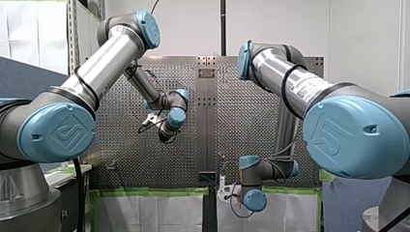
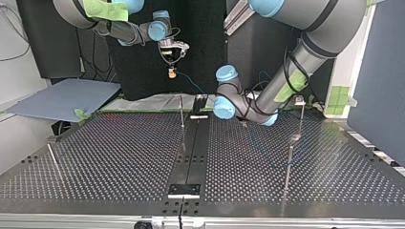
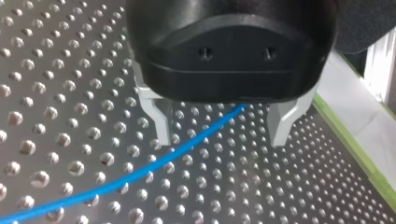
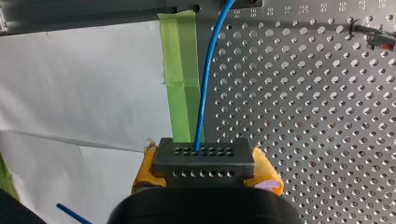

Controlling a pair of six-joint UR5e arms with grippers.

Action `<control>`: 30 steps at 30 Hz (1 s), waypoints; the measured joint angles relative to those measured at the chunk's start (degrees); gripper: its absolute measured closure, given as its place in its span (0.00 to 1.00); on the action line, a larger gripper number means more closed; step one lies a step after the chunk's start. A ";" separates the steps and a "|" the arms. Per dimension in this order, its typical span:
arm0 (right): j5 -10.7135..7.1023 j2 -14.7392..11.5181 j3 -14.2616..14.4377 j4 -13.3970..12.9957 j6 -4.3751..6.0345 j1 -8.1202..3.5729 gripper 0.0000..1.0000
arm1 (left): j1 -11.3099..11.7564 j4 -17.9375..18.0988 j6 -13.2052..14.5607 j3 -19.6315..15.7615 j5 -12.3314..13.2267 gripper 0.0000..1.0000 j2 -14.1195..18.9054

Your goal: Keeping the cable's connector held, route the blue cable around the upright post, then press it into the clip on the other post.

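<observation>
Early days I reckon: my right hand (image 4: 205, 169) pinches the black holed connector block (image 4: 204, 157), my left hand (image 3: 219, 133) is spread astride the thin blue cable (image 3: 140, 170) low over the perforated metal counter (image 3: 56, 93), and nothing's looped round the thin metal upright post (image 2: 182, 110) or clipped yet.

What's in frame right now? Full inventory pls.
blue cable: one, blue, lies on the table, runs up into the connector.
connector: one, black, held above the table's edge.
posts: four, thin metal, upright; one mid-table, two at the top view's right, one at its left.
clip: one, pale, apparently atop the farther right-hand post.
table: one, perforated metal.
green tape: strips, table's edge.
board: one, blue-grey, beyond the table, top view's left.
left gripper: black, metal fingers open astride the cable.
right gripper: yellow pads, shut on the connector.
</observation>
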 joint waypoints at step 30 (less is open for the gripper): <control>-0.31 -0.01 -0.01 -0.06 -0.10 0.26 1.00 | -2.84 -0.06 -8.79 -0.01 9.74 0.00 -7.49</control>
